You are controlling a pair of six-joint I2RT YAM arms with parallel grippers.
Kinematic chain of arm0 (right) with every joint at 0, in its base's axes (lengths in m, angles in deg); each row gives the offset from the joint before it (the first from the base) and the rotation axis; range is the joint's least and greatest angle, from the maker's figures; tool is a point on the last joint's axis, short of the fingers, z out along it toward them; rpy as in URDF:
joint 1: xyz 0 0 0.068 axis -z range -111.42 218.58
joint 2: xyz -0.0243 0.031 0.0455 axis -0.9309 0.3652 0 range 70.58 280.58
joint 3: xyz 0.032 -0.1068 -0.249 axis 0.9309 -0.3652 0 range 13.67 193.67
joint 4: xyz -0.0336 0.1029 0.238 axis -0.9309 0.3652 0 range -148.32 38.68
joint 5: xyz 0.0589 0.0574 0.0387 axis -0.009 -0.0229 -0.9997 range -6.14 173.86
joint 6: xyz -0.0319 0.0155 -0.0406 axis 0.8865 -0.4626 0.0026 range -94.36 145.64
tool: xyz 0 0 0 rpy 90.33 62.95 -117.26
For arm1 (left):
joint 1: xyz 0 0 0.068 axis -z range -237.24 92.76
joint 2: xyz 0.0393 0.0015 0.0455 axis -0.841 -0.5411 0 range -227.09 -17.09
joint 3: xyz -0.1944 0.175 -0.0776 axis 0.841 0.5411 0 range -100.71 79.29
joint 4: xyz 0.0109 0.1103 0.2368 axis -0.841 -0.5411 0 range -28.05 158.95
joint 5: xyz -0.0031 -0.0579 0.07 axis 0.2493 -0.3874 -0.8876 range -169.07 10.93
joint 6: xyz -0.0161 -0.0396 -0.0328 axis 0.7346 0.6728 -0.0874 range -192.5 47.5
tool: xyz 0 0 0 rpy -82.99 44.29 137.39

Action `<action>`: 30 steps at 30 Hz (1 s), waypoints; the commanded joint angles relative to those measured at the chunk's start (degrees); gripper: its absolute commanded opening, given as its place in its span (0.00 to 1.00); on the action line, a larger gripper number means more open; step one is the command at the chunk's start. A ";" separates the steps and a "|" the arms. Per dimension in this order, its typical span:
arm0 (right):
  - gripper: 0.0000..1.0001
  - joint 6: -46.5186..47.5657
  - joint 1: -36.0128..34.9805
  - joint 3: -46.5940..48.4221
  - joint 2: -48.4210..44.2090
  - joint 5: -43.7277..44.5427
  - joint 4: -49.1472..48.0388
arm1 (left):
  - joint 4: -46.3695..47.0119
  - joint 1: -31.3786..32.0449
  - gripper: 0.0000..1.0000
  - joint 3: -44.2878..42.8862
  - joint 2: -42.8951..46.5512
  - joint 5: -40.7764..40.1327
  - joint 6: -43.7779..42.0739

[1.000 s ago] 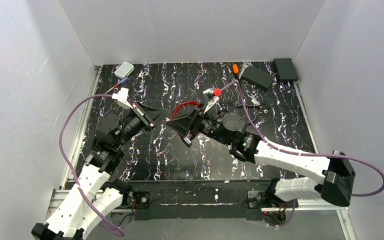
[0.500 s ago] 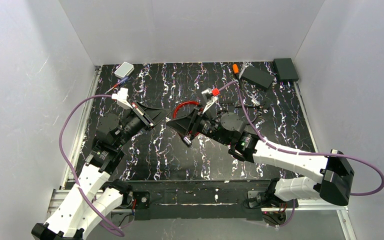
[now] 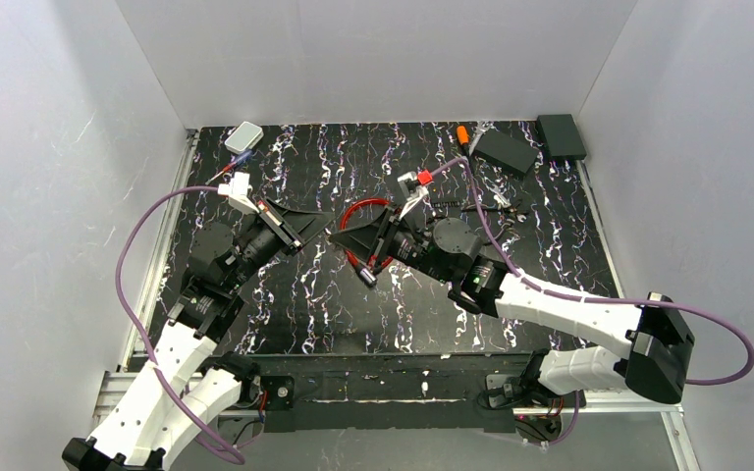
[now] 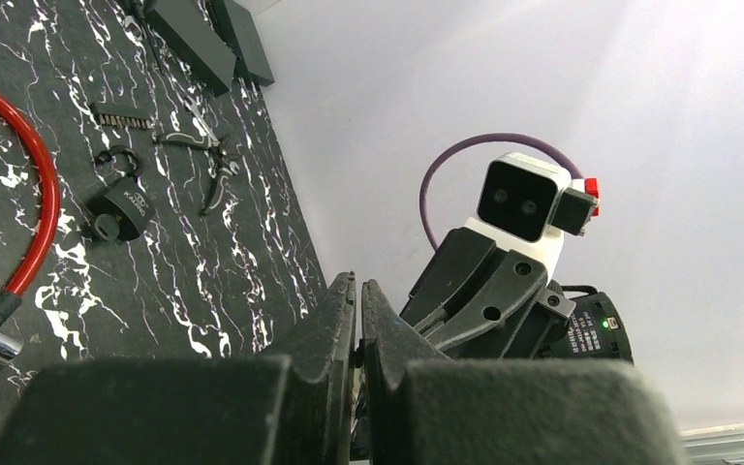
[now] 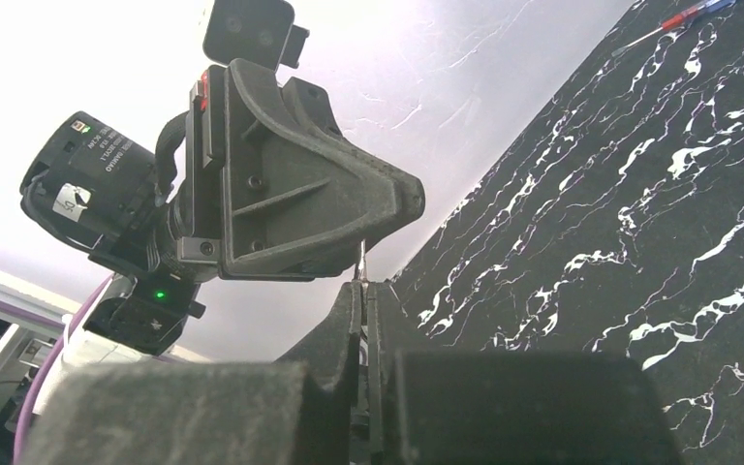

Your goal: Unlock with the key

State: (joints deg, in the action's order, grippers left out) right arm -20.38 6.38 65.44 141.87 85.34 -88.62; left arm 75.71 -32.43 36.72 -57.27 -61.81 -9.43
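Right wrist view: the right claw (image 5: 361, 291) is pinched narrow on what looks like the key (image 5: 361, 260), a thin metal sliver poking from its tips toward the left claw (image 5: 349, 208), above the middle of the bench (image 3: 285, 314). The left claw is also closed to a slit; I cannot tell whether it grips the key.

The main risk is the key slipping or twisting out as the claws meet tip to tip, since so little of it is held. A swing could also snag the red cable lock (image 3: 358, 208) lying just beneath.

Count:
- two claws
- one key
- one red cable lock
- one round padlock (image 4: 121, 211)
- one pair of pliers (image 4: 211, 165)
- two black boxes (image 3: 506, 150) at the far right corner
- one white box (image 3: 244, 136) at the far left corner
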 commanded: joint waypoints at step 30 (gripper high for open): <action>0.01 -1.34 14.20 -11.58 -20.00 -3.09 22.67 | -32.65 0.99 0.60 -7.70 -14.92 -11.49 -10.62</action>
State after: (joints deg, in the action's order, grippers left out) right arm -22.19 19.52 54.25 124.17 83.20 -69.13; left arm 50.03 -32.34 32.99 -68.64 -70.29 -18.06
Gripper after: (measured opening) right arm 0.040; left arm 0.609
